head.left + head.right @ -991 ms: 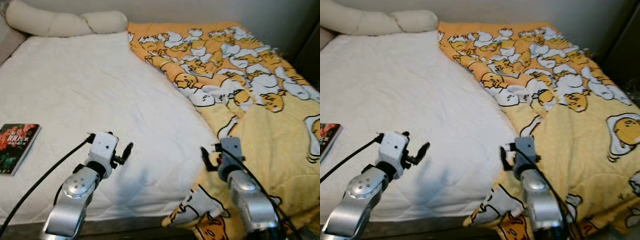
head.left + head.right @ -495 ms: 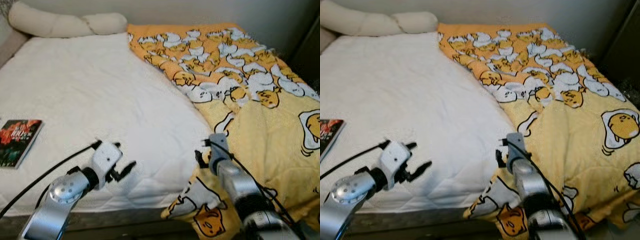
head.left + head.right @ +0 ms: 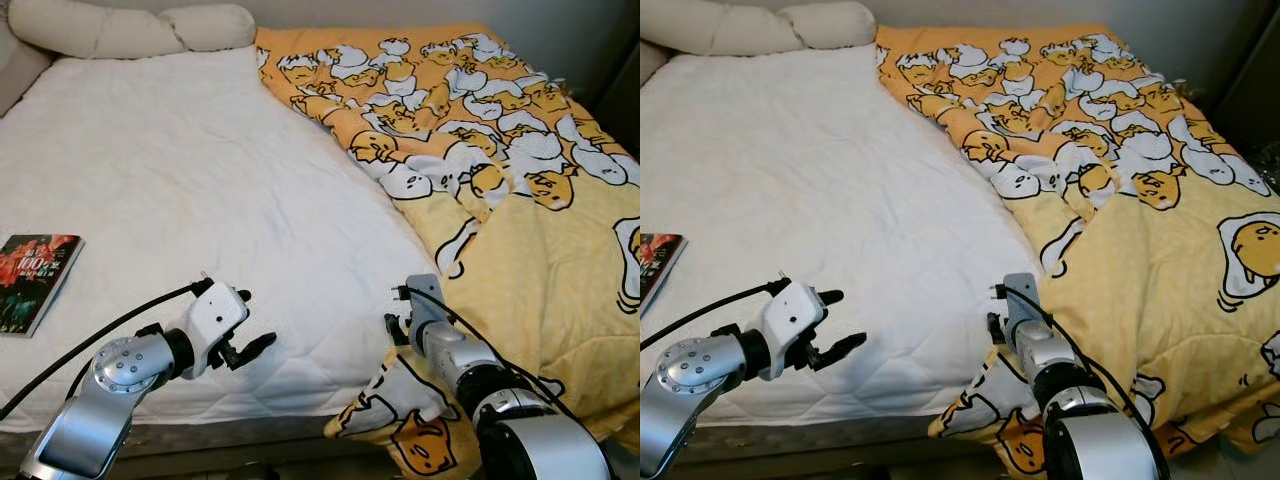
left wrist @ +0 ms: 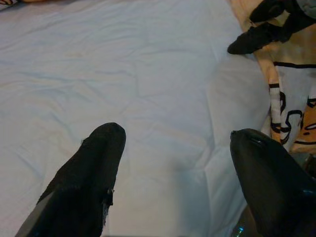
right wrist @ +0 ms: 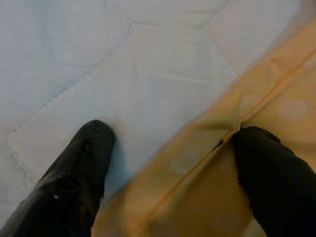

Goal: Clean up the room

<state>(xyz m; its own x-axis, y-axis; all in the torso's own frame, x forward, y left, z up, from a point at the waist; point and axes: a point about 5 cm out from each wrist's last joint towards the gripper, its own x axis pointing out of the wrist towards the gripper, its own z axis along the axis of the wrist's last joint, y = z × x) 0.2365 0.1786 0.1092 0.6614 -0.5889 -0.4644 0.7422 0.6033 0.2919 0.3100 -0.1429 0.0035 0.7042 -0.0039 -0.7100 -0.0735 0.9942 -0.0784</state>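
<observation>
Right gripper (image 5: 168,163), fingers spread, straddles the yellow blanket's (image 3: 530,250) edge at the bed's (image 3: 180,200) foot, left gripper (image 3: 245,335) released nearby; blanket unspread, book (image 3: 35,280) still out.

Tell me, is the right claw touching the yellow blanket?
Touching. The right wrist view shows one finger of the right claw resting on the yellow blanket, at its edge.

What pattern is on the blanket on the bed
The blanket is yellow-orange with white and yellow cartoon egg characters, clearest in the left eye view.
</observation>
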